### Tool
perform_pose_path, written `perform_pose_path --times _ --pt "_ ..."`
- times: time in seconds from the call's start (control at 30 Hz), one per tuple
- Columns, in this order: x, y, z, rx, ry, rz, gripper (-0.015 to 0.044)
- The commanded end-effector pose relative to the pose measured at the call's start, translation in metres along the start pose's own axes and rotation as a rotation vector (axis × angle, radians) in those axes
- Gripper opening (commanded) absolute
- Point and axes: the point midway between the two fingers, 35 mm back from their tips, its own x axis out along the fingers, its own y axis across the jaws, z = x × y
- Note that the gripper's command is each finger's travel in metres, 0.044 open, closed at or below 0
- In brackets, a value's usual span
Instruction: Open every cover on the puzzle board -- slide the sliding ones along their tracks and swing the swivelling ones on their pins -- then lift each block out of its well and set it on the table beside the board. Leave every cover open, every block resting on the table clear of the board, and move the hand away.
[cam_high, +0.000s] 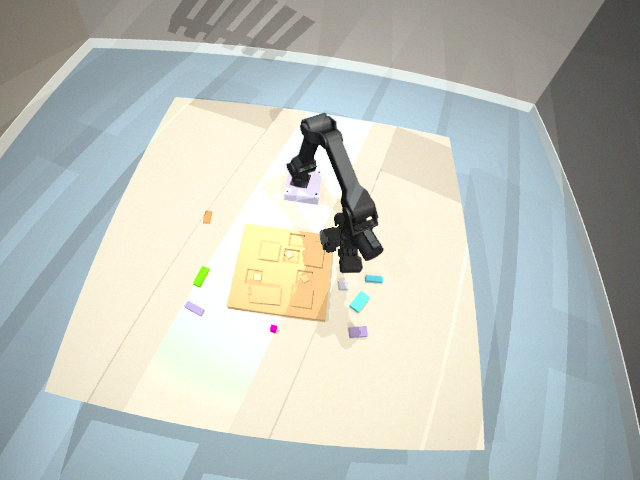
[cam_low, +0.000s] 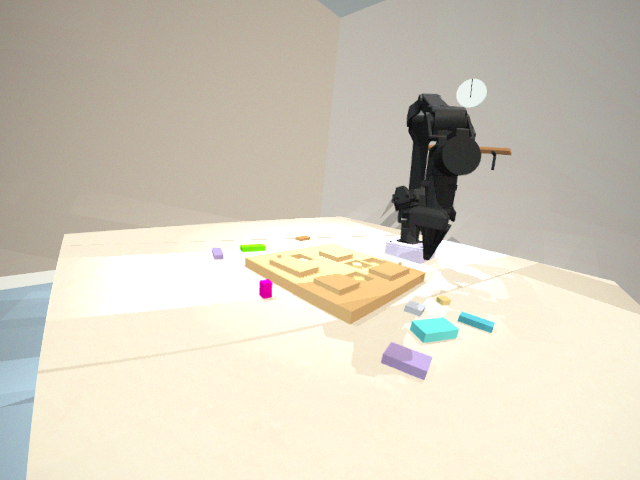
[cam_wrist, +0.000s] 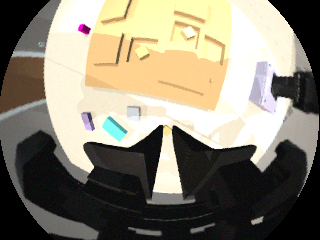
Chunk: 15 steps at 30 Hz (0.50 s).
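Observation:
The puzzle board (cam_high: 236, 294) (cam_low: 355, 306) (cam_wrist: 150, 75) has four raised covers (cam_high: 269, 251) (cam_high: 313, 254) (cam_high: 265, 295) (cam_high: 302, 298), all beside the wells. Three wells are uncovered and show pale blocks (cam_high: 288, 254) (cam_high: 257, 276) (cam_high: 304, 277); the fourth well (cam_high: 296, 239) is open and looks empty. A small yellow block (cam_low: 443, 300) (cam_wrist: 167, 131) lies on the table beside the board. My gripper (cam_low: 427, 257) (cam_wrist: 167, 128) is nearly shut, pointing down above the table beside the board's edge, and holds nothing. Its body hides its fingertips and the yellow block in the top view.
Near the gripper's side of the board lie a grey piece (cam_high: 343, 285) (cam_low: 414, 308), a turquoise block (cam_high: 359, 301), a blue bar (cam_high: 373, 279) and a purple block (cam_high: 357, 331). A magenta block (cam_high: 273, 328) stands by another edge. Green (cam_high: 201, 276), lilac (cam_high: 194, 308) and orange (cam_high: 207, 217) pieces lie across the board.

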Motion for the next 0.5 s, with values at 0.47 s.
perform_pose_path --times 0.47 --pt "-0.004 -0.008 0.082 -1.356 -0.008 0.01 0.0"
